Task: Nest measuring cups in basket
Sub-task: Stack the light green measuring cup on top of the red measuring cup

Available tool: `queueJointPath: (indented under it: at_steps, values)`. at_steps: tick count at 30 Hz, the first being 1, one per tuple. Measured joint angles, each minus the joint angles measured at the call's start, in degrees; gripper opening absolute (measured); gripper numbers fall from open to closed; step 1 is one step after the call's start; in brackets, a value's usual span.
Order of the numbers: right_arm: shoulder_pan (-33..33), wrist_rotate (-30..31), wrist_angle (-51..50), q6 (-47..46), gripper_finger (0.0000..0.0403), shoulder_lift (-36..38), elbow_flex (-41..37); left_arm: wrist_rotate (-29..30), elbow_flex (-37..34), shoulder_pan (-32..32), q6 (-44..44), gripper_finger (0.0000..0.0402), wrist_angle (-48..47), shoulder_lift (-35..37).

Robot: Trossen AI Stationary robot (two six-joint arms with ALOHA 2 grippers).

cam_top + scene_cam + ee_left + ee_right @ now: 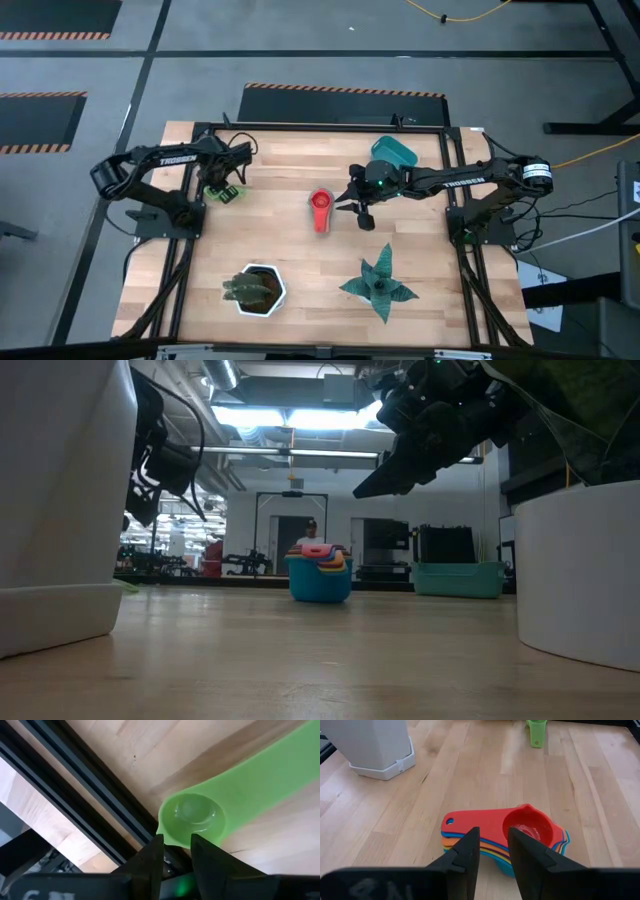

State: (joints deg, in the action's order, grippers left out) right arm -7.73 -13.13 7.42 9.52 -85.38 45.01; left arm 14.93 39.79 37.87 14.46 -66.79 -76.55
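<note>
A nested stack of measuring cups (321, 210), red on top of orange, yellow and blue ones, stands on its lowest blue bowl (320, 585) in the middle of the table. My right gripper (494, 840) hovers above the stack (505, 832) with a narrow gap between its fingers. The green cup (225, 193) lies on the table near the far left. My left gripper (176, 842) is right at its small bowl (192, 817), fingers slightly apart. The teal basket (393, 152) sits at the far right, behind my right arm. My left gripper has its fingertips (156, 845) at the rim of the green cup's bowl end (175, 837), and the handle runs away from them. Whether the fingers touch the rim I cannot tell. The cup looks to be lying on the table.
A white hexagonal pot (262, 290) with a dark plant stands at the near edge left of centre. A green star-shaped plant (380, 285) stands near right. A black frame rail (90, 795) runs close beside the green cup. Bare wood lies between the stack and the basket.
</note>
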Motion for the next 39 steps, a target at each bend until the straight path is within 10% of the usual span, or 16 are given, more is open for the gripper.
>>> queueJointPath:
  at_steps: [39]
  values:
    - [0.0, 0.0, 0.0, 0.2, 0.0106, 0.0, 0.0, 0.4, 0.0, 6.8, 0.5, 0.009, 0.5, -3.0]
